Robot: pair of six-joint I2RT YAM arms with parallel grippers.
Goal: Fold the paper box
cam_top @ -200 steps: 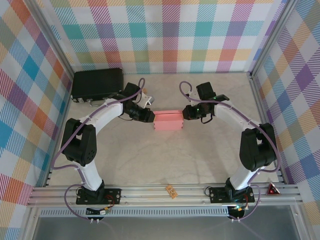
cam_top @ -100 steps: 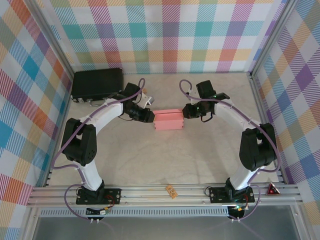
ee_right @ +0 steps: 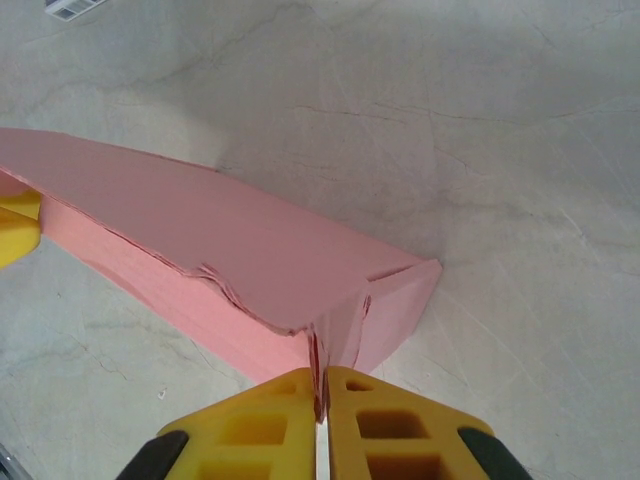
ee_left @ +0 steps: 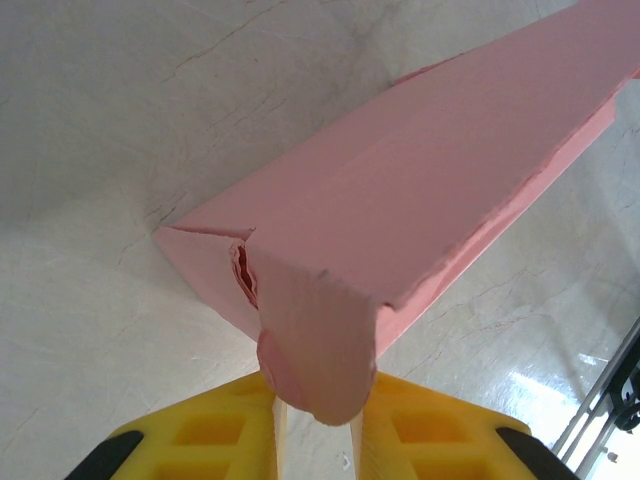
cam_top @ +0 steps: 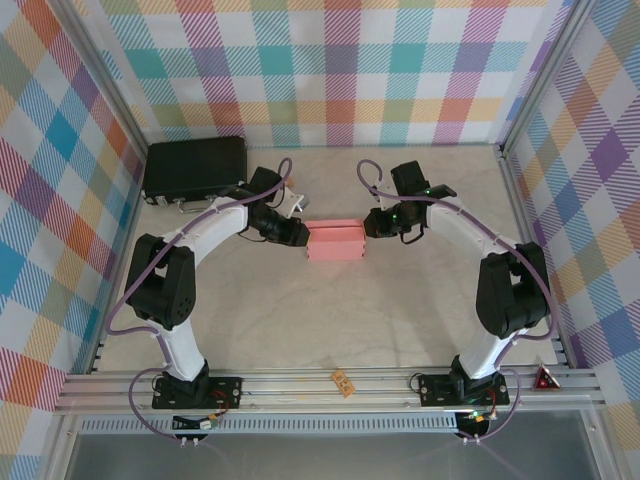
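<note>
Pale marbled surface (cam_top: 300, 310); left end effector (ee_left: 315, 402), right end effector (ee_right: 320, 388) clamp salmon-pink card box (cam_top: 336, 241) end flaps (ee_left: 318, 330); press evenly, gently.

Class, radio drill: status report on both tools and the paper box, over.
Left tool shut on end flap. Right tool shut on opposite end. Paper box still open, spanning between them. Black case well clear.
</note>
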